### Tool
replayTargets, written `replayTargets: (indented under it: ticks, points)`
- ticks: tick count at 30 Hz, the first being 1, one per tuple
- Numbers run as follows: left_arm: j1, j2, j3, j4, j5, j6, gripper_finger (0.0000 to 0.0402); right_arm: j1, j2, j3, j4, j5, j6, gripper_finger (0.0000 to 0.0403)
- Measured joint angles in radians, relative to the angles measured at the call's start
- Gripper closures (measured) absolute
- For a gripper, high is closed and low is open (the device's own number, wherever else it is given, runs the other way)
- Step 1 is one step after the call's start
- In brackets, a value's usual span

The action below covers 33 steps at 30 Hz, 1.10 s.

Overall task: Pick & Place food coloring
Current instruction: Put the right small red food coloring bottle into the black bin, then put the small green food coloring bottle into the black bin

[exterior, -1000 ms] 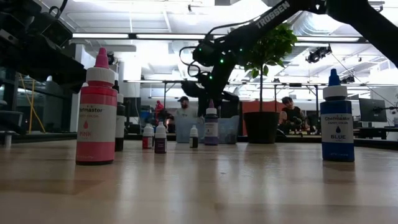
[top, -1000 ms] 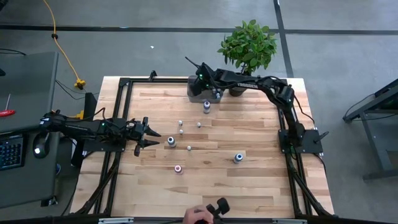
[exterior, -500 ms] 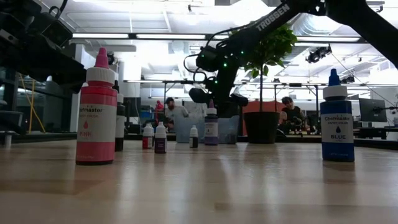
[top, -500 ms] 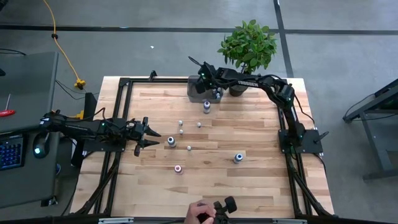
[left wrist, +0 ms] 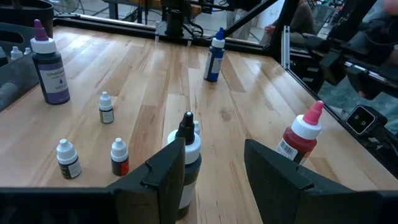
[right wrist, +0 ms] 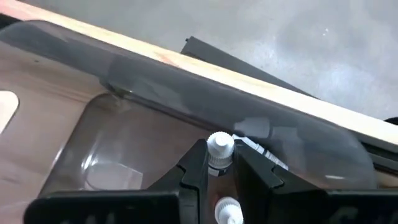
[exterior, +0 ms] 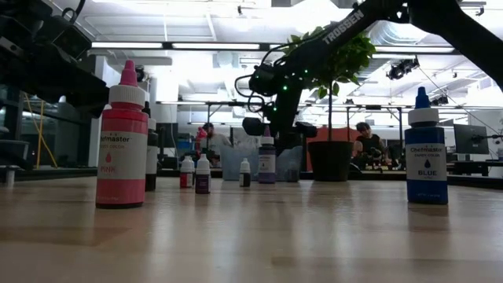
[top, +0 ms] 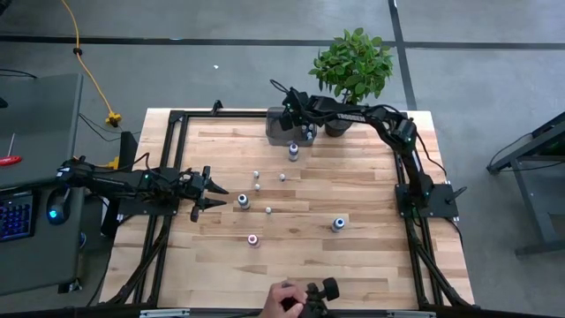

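My right gripper (right wrist: 219, 155) reaches over the grey see-through tray (top: 275, 124) at the table's far edge and is shut on a tiny white-capped food coloring bottle (right wrist: 219, 147). A second white cap (right wrist: 227, 209) shows below it. More food coloring bottles stand on their bases on the wood: purple (top: 293, 152), dark (top: 242, 201), pink (top: 253, 238), blue (top: 337, 224) and some tiny ones (top: 257, 181). At the table's left, my left gripper (top: 214, 192) waits open, the dark bottle (left wrist: 186, 155) just ahead of its fingers and apart from them. My right gripper pinches the tiny bottle just under its white cap (right wrist: 217, 163) between its two fingers. The cap sticks out past the fingertips. The fingers slant down from the table's right side into the tray. Whether the bottle touches the tray's floor, I cannot tell.
A potted green plant (top: 353, 66) stands just right of the tray, close to my right arm. A black frame (top: 177, 119) runs round the table. At the near edge a person's hand (top: 284, 300) holds a dark device.
My right gripper has shifted a little toward the table's right over the tray, sunk slightly and rolled, still shut on the tiny bottle. The person's hand at the near edge has moved to the right.
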Motion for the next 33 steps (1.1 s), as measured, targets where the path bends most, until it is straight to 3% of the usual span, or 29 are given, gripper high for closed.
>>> replayTargets:
  ticks: [16,33]
  points:
    - [0.000,0.000,0.000,0.000,0.000,0.000,0.0238,-0.002,0.022,0.000,-0.009,0.005,0.034,0.0346]
    - [0.000,0.000,0.000,0.000,0.000,0.000,0.0238,-0.002,0.022,0.000,-0.009,-0.001,0.033,0.0289]
